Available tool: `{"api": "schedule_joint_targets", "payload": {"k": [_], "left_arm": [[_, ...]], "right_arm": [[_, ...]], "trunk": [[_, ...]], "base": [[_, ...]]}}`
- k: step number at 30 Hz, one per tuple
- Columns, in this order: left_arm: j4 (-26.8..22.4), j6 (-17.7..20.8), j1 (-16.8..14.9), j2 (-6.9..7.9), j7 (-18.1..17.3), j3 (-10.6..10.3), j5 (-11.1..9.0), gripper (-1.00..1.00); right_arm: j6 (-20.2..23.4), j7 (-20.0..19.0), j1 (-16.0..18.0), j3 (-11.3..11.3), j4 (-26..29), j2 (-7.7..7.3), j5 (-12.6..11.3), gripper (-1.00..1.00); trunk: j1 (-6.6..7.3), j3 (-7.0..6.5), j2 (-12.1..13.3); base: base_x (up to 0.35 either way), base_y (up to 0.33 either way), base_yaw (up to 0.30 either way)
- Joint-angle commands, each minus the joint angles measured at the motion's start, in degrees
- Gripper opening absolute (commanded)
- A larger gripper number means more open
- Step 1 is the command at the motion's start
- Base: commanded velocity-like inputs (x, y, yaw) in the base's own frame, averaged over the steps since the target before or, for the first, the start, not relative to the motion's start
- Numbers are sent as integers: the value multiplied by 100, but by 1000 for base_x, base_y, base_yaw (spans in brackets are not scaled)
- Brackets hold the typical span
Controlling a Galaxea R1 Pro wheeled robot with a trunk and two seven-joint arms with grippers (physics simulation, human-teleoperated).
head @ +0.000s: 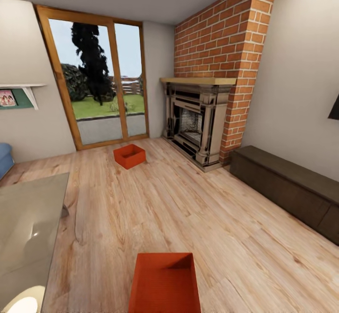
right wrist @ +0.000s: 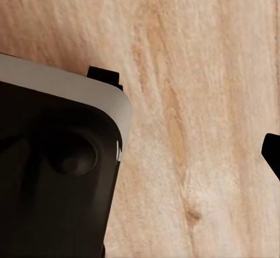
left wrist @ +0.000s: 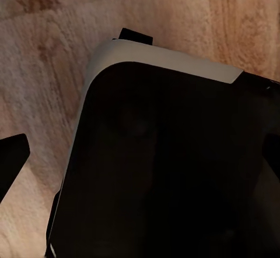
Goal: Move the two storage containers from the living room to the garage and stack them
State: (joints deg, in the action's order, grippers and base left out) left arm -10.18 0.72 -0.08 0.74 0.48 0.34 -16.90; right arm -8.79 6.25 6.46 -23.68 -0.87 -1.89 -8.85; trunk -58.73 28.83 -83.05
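1. Light wood plank floor (head: 188,209) ran across the living room to a brick fireplace (head: 200,124) in the corner and a wood-framed glass door (head: 101,77) that looked onto a lawn.
2. One red-orange storage container (head: 129,156) sat on the planks near the glass door, left of the fireplace.
3. A second storage container (head: 165,282) lay on the floor at the near edge of the head view, well apart from the first.
4. A glass table (head: 28,228) stood at the left, and a dark low cabinet (head: 287,188) lined the right wall.
5. Both wrist views looked down on planks and the robot's dark base (left wrist: 175,170); whether either gripper was released or clenched could not be told.
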Motion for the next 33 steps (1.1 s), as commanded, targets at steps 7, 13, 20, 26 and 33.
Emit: {"api": "schedule_joint_targets", "payload": {"k": [7,13,20,26,33], "left_arm": [[-8,8,-1,-3,5,1,-32,100],[10,8,-1,-8,5,1,-32,100],[36,8,-1,-9,5,-20,-26,100],[40,8,-1,-4,5,-24,-11,100],[41,8,-1,-4,5,-24,-7,100]], "right_arm": [[-26,-29,4,-57,-9,-2,-49,100],[-26,-33,4,-64,-9,-4,-47,100],[-26,-20,4,-67,-9,-4,-46,100],[-26,2,4,-61,-9,1,-51,100],[-26,4,4,-59,-9,14,-52,100]], "trunk": [[0,71,-3],[0,127,-3],[0,192,-3],[0,248,-3],[0,313,-3]], "base": [[0,0,0],[0,0,0],[0,0,0],[0,0,0],[0,0,0]]}}
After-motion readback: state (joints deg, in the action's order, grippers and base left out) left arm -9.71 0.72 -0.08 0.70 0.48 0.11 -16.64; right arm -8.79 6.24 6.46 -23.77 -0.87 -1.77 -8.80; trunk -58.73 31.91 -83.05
